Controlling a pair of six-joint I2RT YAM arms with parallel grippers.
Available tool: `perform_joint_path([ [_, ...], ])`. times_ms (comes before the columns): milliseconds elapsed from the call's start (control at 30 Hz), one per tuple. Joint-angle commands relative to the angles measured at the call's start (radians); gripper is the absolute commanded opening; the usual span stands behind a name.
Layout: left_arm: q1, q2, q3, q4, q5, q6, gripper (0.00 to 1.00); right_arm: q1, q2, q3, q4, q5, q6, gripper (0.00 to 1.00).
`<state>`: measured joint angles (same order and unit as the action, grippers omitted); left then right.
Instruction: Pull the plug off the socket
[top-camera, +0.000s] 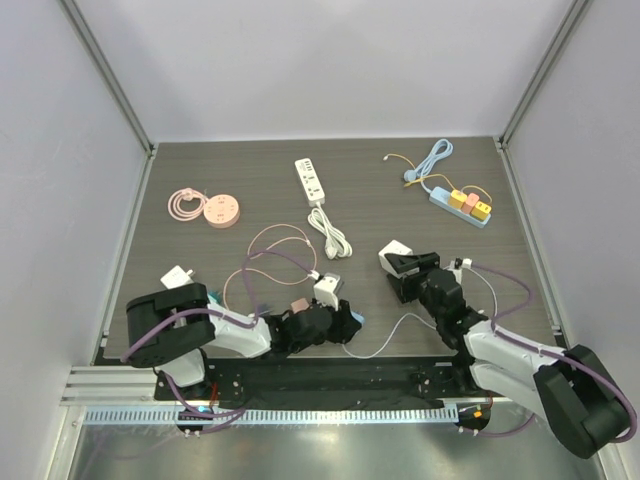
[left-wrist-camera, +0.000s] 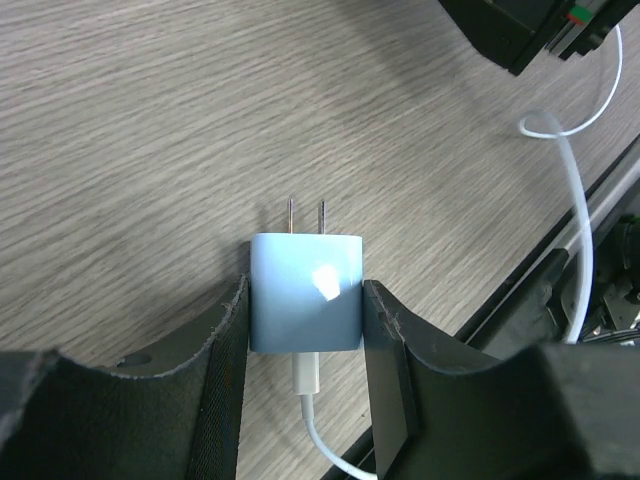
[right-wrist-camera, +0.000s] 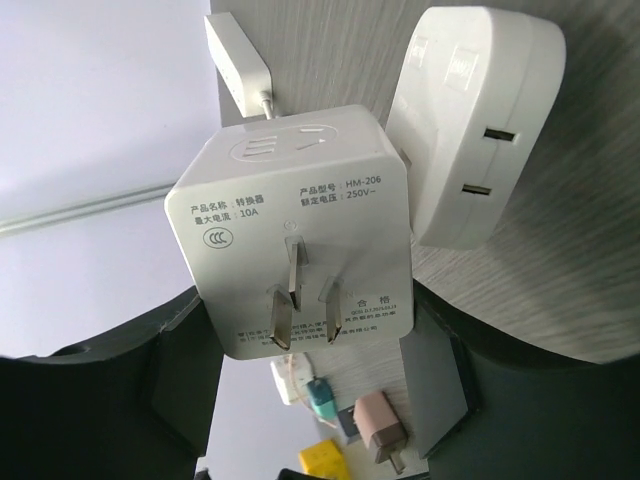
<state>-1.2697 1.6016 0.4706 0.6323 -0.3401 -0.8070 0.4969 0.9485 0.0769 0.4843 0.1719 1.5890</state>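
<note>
Since plug (left-wrist-camera: 305, 300) shows bare prongs, pull judged done. Do well now: hold grip square, draw off straight along prongs, leave cable (left-wrist-camera: 306, 378) slack.
Left claw (left-wrist-camera: 305, 295) clenched on plug sides, low over table (left-wrist-camera: 150, 120); arm lies flat, reaching right.
Right claw (right-wrist-camera: 305, 320) grasping socket cube (right-wrist-camera: 300, 200), wrist tipped up.
Plug and cube apart.

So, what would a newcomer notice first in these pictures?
First, the small blue charger, clamped in the left hand at the front, just right of centre, its two prongs bare and a white cable in its back. Then the white adapter cube, gripped by the right hand right of centre, its three prongs facing the wrist camera.
</note>
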Motion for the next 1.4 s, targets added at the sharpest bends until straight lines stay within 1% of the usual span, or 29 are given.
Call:
perform_joint_path([
  [0,0.001,-0.014,-0.010,-0.018,-0.013,-0.004,0.00,-0.017,0.016,0.093,0.014,0.026,-0.139,0.01],
  [67,0.003,-0.041,-0.009,-0.048,-0.033,-0.003,0.00,-0.018,0.021,0.127,-0.030,-0.021,-0.219,0.01],
  [167,0.009,-0.110,0.011,-0.158,-0.060,0.006,0.00,-0.017,-0.019,0.158,-0.116,-0.070,-0.335,0.01],
  [200,0.009,-0.149,0.028,-0.199,-0.074,0.005,0.00,-0.015,-0.049,0.162,-0.139,-0.081,-0.366,0.01],
  [233,0.009,-0.166,0.039,-0.306,-0.091,0.003,0.00,-0.015,-0.068,0.179,-0.188,-0.093,-0.397,0.01],
  [267,0.010,-0.181,0.049,-0.347,-0.115,0.005,0.00,-0.015,-0.083,0.193,-0.223,-0.107,-0.479,0.01],
  [333,0.013,-0.233,0.062,-0.457,-0.146,0.003,0.00,-0.015,-0.115,0.239,-0.313,-0.156,-0.559,0.01],
  [367,0.015,-0.250,0.066,-0.495,-0.161,0.000,0.00,-0.015,-0.126,0.251,-0.338,-0.196,-0.631,0.01],
  [400,0.016,-0.264,0.068,-0.526,-0.180,-0.004,0.00,-0.015,-0.140,0.261,-0.364,-0.227,-0.664,0.01],
  [467,0.029,-0.292,0.069,-0.580,-0.174,0.002,0.00,-0.015,-0.188,0.264,-0.398,-0.267,-0.740,0.01],
  [500,0.030,-0.299,0.069,-0.582,-0.156,0.009,0.05,-0.015,-0.201,0.264,-0.424,-0.294,-0.760,0.01],
  [567,0.030,-0.319,0.051,-0.580,-0.152,0.003,0.22,-0.015,-0.234,0.255,-0.444,-0.316,-0.800,0.01],
  [600,0.030,-0.325,0.043,-0.571,-0.152,0.000,0.43,-0.015,-0.240,0.253,-0.457,-0.325,-0.834,0.01],
  [633,0.030,-0.331,0.036,-0.565,-0.152,-0.004,0.52,-0.015,-0.247,0.251,-0.478,-0.331,-0.846,0.01],
  [667,0.032,-0.338,0.028,-0.560,-0.151,-0.011,0.58,-0.015,-0.252,0.251,-0.509,-0.333,-0.857,0.01],
  [700,0.032,-0.339,0.028,-0.560,-0.148,-0.011,0.69,-0.015,-0.251,0.253,-0.524,-0.336,-0.863,0.01],
  [800,0.032,-0.341,0.048,-0.578,-0.142,0.000,0.81,-0.015,-0.246,0.247,-0.541,-0.386,-0.883,0.01],
  [900,0.033,-0.364,0.086,-0.605,-0.135,0.009,0.88,-0.015,-0.240,0.227,-0.538,-0.445,-0.896,0.01],
  [933,0.033,-0.374,0.092,-0.605,-0.125,0.020,0.89,-0.015,-0.238,0.210,-0.524,-0.457,-0.900,0.01],
  [1067,0.049,-0.416,0.144,-0.580,-0.031,0.035,0.91,-0.015,-0.246,0.161,-0.457,-0.541,-0.939,0.01],
  [1100,0.055,-0.419,0.175,-0.582,0.019,0.031,0.94,-0.014,-0.244,0.150,-0.438,-0.590,-0.942,0.01],
  [1133,0.072,-0.419,0.195,-0.588,0.039,0.020,0.96,-0.014,-0.240,0.126,-0.390,-0.618,-0.946,0.01],
  [1167,0.082,-0.416,0.210,-0.608,0.061,-0.004,1.00,-0.014,-0.235,0.113,-0.368,-0.641,-0.949,0.01],
  [1233,0.121,-0.399,0.264,-0.629,0.120,-0.032,1.00,-0.009,-0.229,0.103,-0.358,-0.669,-0.972,0.01],
  [1300,0.162,-0.372,0.305,-0.689,0.182,-0.078,1.00,-0.003,-0.232,0.098,-0.352,-0.676,-0.986,0.01],
  [1367,0.185,-0.306,0.384,-0.752,0.216,-0.109,1.00,0.005,-0.249,0.092,-0.336,-0.683,-0.988,0.01],
])
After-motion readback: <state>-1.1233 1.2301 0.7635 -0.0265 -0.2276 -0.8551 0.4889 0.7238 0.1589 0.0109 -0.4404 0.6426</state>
